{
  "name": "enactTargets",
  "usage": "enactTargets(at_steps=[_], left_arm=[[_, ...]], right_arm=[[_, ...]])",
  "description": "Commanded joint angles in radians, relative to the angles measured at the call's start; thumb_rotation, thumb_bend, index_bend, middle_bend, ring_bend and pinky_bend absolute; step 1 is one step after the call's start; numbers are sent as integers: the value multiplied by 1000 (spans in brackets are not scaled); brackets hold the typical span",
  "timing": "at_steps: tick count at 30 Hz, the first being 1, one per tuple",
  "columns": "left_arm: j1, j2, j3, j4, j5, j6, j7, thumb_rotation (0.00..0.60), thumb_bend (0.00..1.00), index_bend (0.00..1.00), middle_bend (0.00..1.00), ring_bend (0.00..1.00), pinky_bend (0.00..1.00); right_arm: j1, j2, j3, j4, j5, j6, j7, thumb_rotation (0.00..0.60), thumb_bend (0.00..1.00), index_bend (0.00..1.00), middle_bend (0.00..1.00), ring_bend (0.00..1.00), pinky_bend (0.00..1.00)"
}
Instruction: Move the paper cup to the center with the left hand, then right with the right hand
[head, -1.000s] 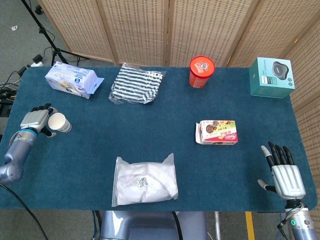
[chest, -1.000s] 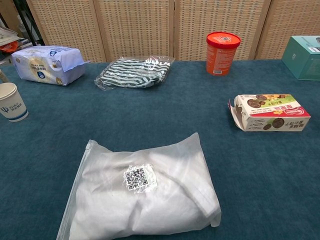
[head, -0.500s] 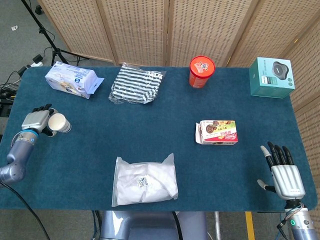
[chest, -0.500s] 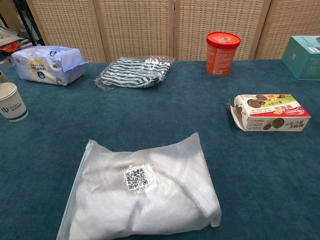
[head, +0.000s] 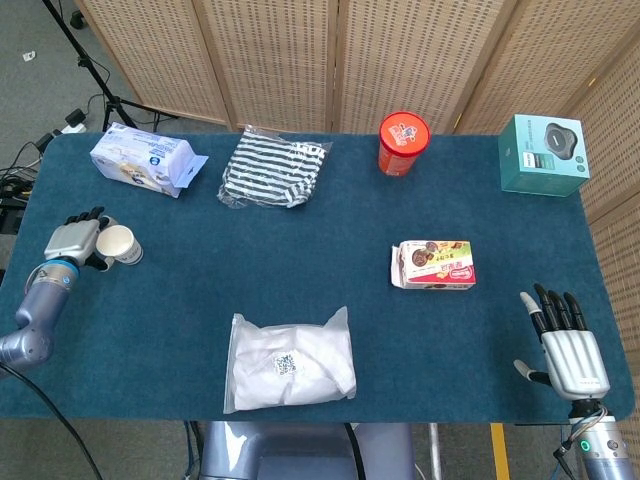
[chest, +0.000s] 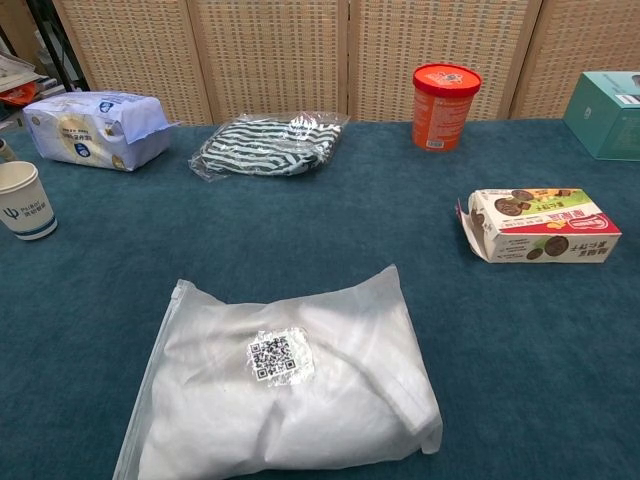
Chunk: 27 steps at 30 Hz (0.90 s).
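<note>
The white paper cup stands upright near the table's left edge; the chest view shows it at the far left with a blue logo. My left hand is against the cup's left side with its fingers wrapped around it. Only a fingertip of that hand shows at the chest view's left border. My right hand is held above the near right corner, fingers spread, holding nothing, far from the cup.
A white plastic bag lies front centre. A biscuit box sits right of centre. Along the back stand a tissue pack, a striped cloth bag, a red tub and a teal box.
The cup and my left hand have shifted together very slightly, the cup rising a little in the chest view. The right hand has barely moved.
</note>
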Motion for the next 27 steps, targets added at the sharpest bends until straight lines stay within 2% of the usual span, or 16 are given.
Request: enactTargets(at_steps=[1, 6, 16, 23, 27], left_arm=[[-1, 25, -11, -33, 9, 17, -2, 600, 402, 296, 0, 0, 0], [-6, 86, -32, -131, 25, 57, 1, 600, 400, 296, 0, 0, 0], [-49, 229, -82, -467, 88, 156, 62, 600, 397, 296, 0, 0, 0], [-126, 220, -101, -618, 59, 235, 178, 600, 396, 299, 0, 0, 0], [-184, 175, -113, -642, 1, 275, 249, 600, 397, 302, 0, 0, 0]], right_arm=[[1, 0, 0, 0, 0, -2, 0, 600, 131, 0, 0, 0, 0], [0, 1, 0, -2, -1, -1, 3, 600, 131, 0, 0, 0, 0], [-2, 5, -5, -6, -10, 4, 7, 600, 131, 0, 0, 0, 0], [-1, 10, -7, -7, -11, -1, 20, 600, 131, 0, 0, 0, 0], [0, 14, -6, -6, -7, -6, 36, 600, 131, 0, 0, 0, 0]])
